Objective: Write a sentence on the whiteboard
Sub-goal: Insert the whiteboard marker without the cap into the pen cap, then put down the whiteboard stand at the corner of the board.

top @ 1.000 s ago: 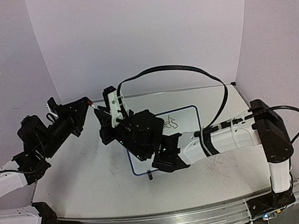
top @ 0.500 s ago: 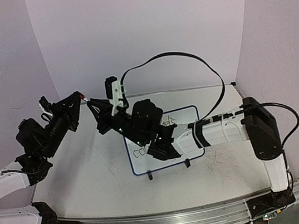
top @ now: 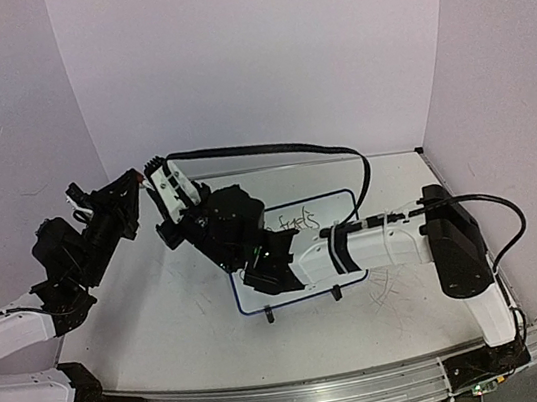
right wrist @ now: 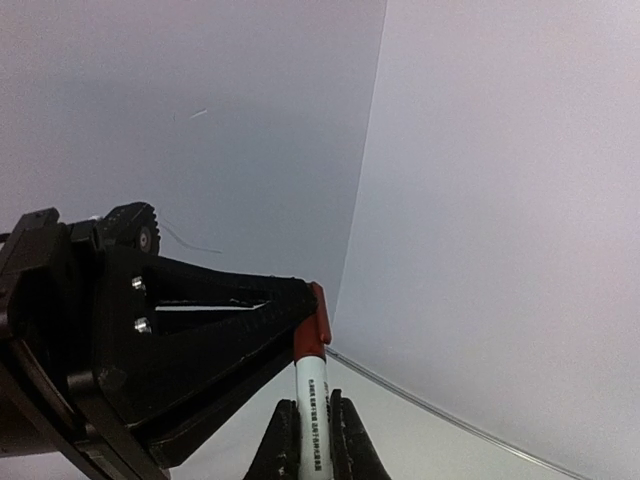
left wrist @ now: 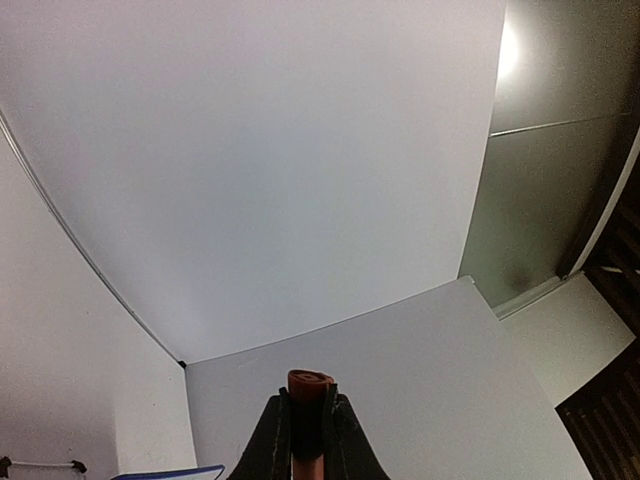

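Up off the table [top: 166,327] and to the left of the whiteboard [top: 339,213], the left gripper [top: 140,180] has its fingers pressed together on the red cap [left wrist: 310,383] of a marker [right wrist: 313,398]. Just right of it, and also left of the whiteboard's bottom-left corner, the right gripper [top: 154,173] pinches the marker's white barrel. The two tools meet tip to tip. Small dark print runs along the barrel, too blurred to read. The whiteboard stands upright on the table, below and to the right of both grippers, with the right arm [top: 376,245] crossing over it. Of the sentence [top: 297,221], one handwritten word shows near the whiteboard's top edge, too small to read surely. The rest is hidden under the arm.
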You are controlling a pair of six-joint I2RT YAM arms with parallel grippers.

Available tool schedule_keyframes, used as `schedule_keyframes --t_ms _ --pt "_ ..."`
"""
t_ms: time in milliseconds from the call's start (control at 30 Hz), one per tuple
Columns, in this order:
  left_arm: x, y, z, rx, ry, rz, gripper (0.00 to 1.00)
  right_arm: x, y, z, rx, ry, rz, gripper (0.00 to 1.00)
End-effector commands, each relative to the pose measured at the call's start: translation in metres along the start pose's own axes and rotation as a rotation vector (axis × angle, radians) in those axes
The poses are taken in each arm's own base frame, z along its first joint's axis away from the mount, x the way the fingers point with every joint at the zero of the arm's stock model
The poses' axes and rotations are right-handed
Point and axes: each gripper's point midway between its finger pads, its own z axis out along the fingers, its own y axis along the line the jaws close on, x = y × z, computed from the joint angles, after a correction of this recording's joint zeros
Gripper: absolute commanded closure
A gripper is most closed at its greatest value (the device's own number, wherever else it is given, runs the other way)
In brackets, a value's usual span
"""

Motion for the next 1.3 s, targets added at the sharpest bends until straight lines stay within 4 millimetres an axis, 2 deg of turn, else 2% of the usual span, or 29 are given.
schedule_keyframes --t_ms 0,100,167,233,267,333,467,533,567,600,667,700,833,1000,1067,1267 --pt "0.087 -0.003 -0.019 0.04 0.411 -0.012 1.0 0.0 -0.049 0.015 0.107 0.009 -0.059 1.0" --pt "0.086 -0.004 -0.018 0.043 0.404 -0.007 1.0 -0.019 -0.054 0.008 -0.026 -0.041 0.198 1.0" --pt "0.084 -0.008 -0.018 0.054 0.397 0.004 1.0 -0.028 -0.051 0.002 -0.069 -0.06 0.255 1.0" --pt "0.082 -0.014 -0.018 0.071 0.392 0.016 0.98 -0.037 -0.055 -0.005 -0.066 -0.07 0.264 1.0" --pt "0.081 -0.017 -0.018 0.081 0.386 0.029 0.91 -0.038 -0.06 -0.009 -0.052 -0.065 0.26 1.0" --pt "0.077 -0.023 -0.018 0.097 0.37 0.06 0.7 -0.042 -0.073 -0.02 -0.012 -0.06 0.25 1.0" --pt "0.069 -0.029 -0.02 0.105 0.336 0.122 0.43 -0.043 -0.096 -0.05 0.046 -0.03 0.217 1.0" --pt "0.066 -0.032 -0.021 0.112 0.329 0.16 0.34 -0.052 -0.117 -0.068 0.083 -0.028 0.208 1.0" --pt "0.065 -0.034 -0.021 0.114 0.325 0.18 0.3 -0.049 -0.129 -0.079 0.11 -0.013 0.201 1.0" --pt "0.063 -0.035 -0.022 0.11 0.321 0.202 0.27 -0.042 -0.143 -0.091 0.148 0.016 0.194 1.0" --pt "0.061 -0.036 -0.025 0.098 0.321 0.248 0.25 -0.041 -0.184 -0.114 0.236 0.065 0.185 1.0" --pt "0.055 -0.035 -0.025 0.08 0.297 0.268 0.25 -0.033 -0.203 -0.127 0.285 0.103 0.184 1.0" --pt "0.048 -0.042 -0.026 0.062 0.281 0.364 0.25 0.023 -0.285 -0.191 0.47 0.301 0.233 1.0" --pt "0.046 -0.044 -0.021 0.034 0.282 0.446 0.25 0.093 -0.357 -0.27 0.583 0.437 0.401 1.0" --pt "0.048 -0.042 -0.018 0.027 0.292 0.454 0.26 0.121 -0.373 -0.292 0.594 0.448 0.512 1.0" --pt "0.062 -0.035 -0.014 0.02 0.355 0.435 0.26 0.186 -0.388 -0.335 0.668 0.473 0.689 1.0"
